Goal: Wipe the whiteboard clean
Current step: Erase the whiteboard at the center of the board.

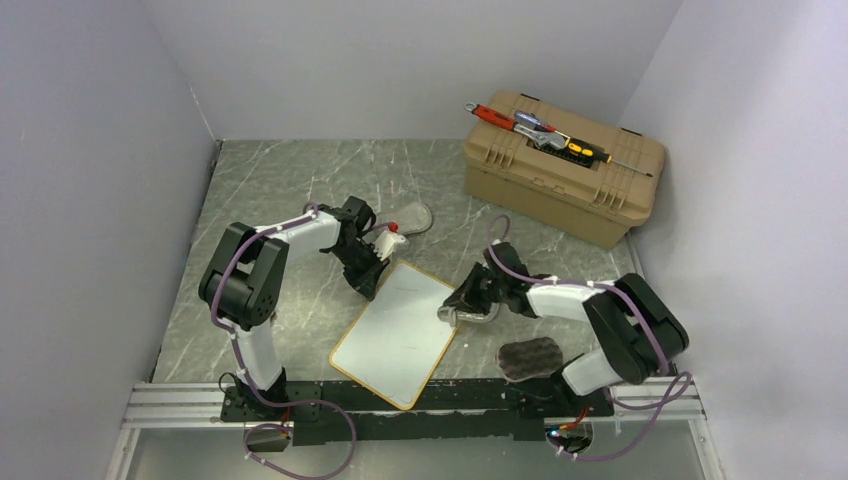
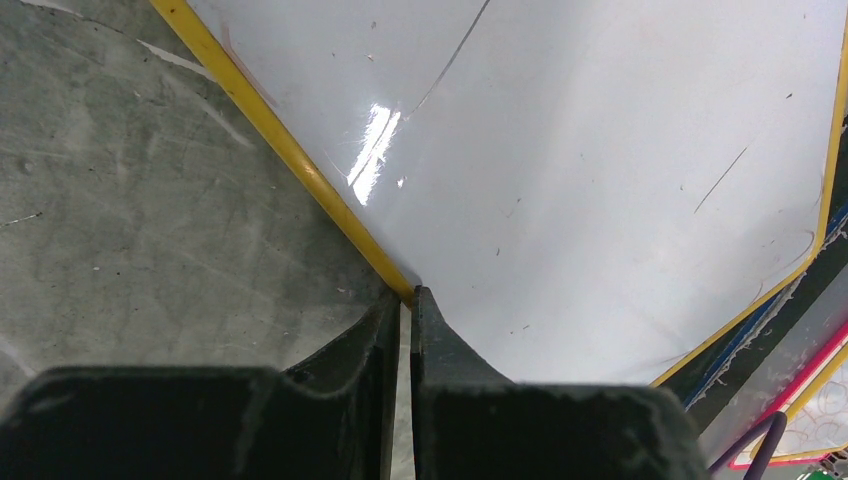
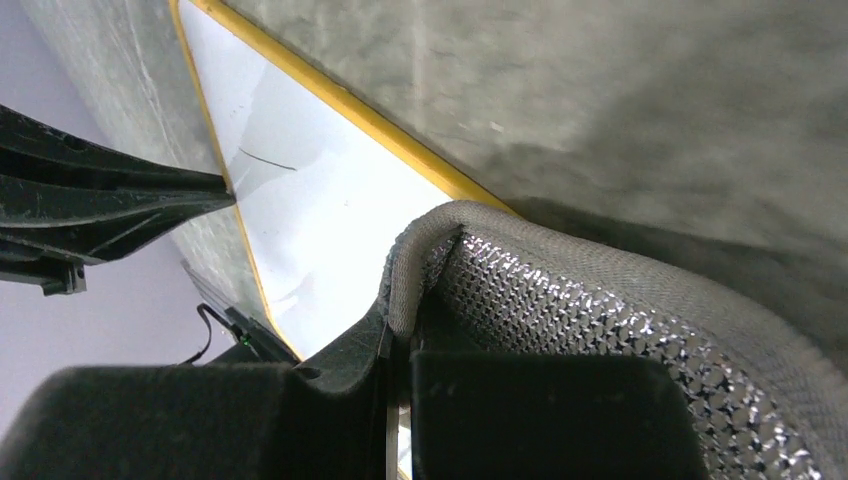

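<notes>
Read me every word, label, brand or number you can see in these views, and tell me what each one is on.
No text can be read anywhere.
whiteboard: only faint stray strokes, no words.
tan toolbox: no label can be made out.
tools on its lid: any marking is too small to read.
grey mesh pad: no print shows.
pink-edged sheet: faint curls, too blurred to read.

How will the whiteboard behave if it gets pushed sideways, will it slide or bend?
Probably slippery: the whiteboard is glossy and lies flat on the smooth table, so a push could skate it unless the left gripper, pinching its yellow edge, holds. Thin and framed, it looks light yet fairly stiff.
</notes>
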